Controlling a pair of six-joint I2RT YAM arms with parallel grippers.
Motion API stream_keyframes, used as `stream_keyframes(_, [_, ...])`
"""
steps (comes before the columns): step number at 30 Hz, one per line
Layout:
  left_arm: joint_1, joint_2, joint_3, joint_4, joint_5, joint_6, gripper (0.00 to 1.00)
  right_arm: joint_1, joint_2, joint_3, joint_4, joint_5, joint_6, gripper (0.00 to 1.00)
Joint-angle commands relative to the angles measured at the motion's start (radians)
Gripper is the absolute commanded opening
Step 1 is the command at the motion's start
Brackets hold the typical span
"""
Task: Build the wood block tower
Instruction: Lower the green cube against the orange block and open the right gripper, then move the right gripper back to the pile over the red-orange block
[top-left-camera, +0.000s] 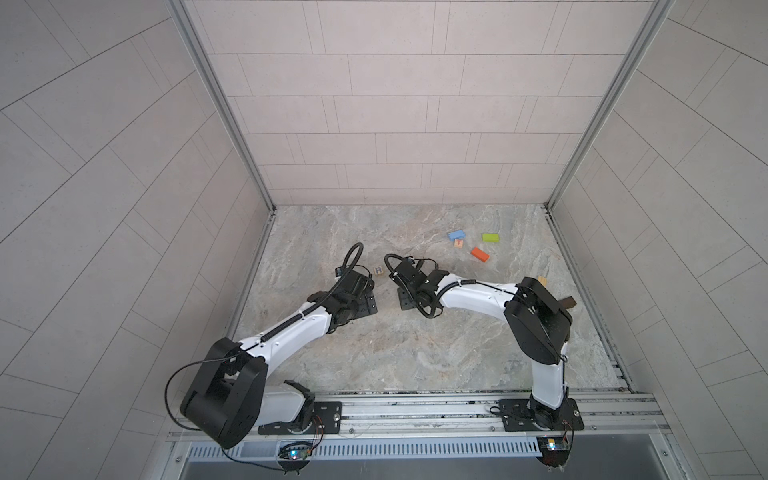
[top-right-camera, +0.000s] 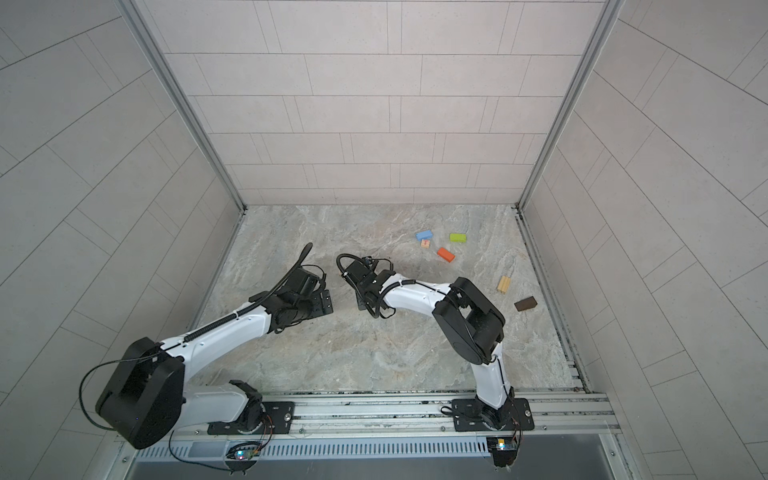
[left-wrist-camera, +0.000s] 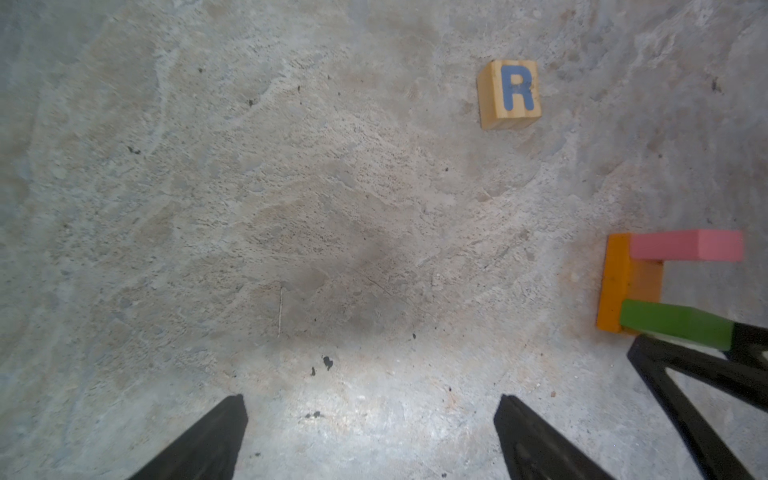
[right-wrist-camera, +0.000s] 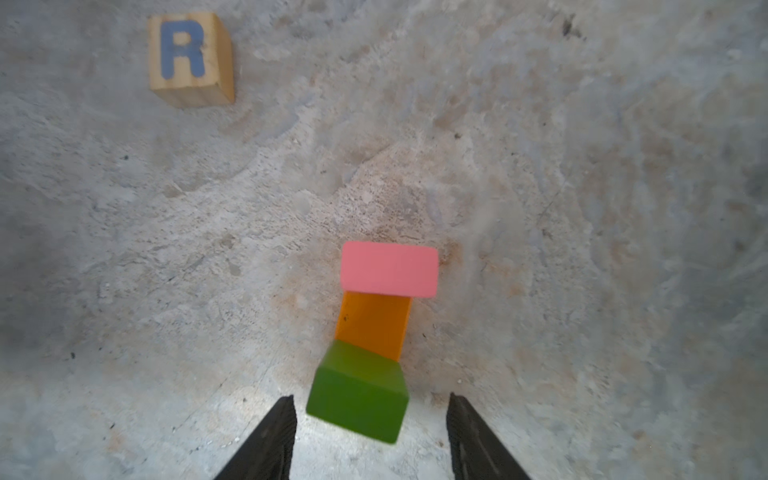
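Observation:
The tower is an orange block (right-wrist-camera: 372, 324) lying flat, with a pink block (right-wrist-camera: 389, 269) upright on one end and a green block (right-wrist-camera: 357, 395) upright on the other. My right gripper (right-wrist-camera: 370, 415) hangs open over the green block, with a gap on each side of it. In both top views this arm hides the tower. My left gripper (left-wrist-camera: 370, 415) is open over bare floor, beside the tower's orange base (left-wrist-camera: 615, 282). A tan cube lettered R (left-wrist-camera: 509, 94) (top-left-camera: 378, 270) lies between the two grippers.
Loose at the back right lie a blue block (top-left-camera: 456, 235), a small lettered cube (top-left-camera: 459, 244), a lime block (top-left-camera: 491, 237) and an orange block (top-left-camera: 479, 254). A tan block (top-right-camera: 503, 285) and a dark brown block (top-right-camera: 525, 304) lie near the right wall.

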Motion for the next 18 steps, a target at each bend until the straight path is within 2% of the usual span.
stream_keyframes(1, [-0.001, -0.041, 0.053, -0.057, 0.000, 0.026, 1.00, -0.006, -0.124, -0.022, -0.050, -0.002, -0.043, 0.60])
stream_keyframes(10, [-0.001, -0.050, 0.224, -0.204, -0.034, 0.063, 1.00, -0.026, -0.347, -0.096, -0.111, -0.082, -0.220, 0.65])
stream_keyframes(15, [-0.001, -0.005, 0.324, -0.218, -0.038, 0.091, 1.00, -0.042, -0.431, -0.120, -0.091, -0.083, -0.425, 0.60])
stream_keyframes(18, [-0.001, 0.049, 0.412, -0.256, -0.032, 0.122, 1.00, -0.099, -0.449, -0.096, -0.099, -0.085, -0.531, 0.61])
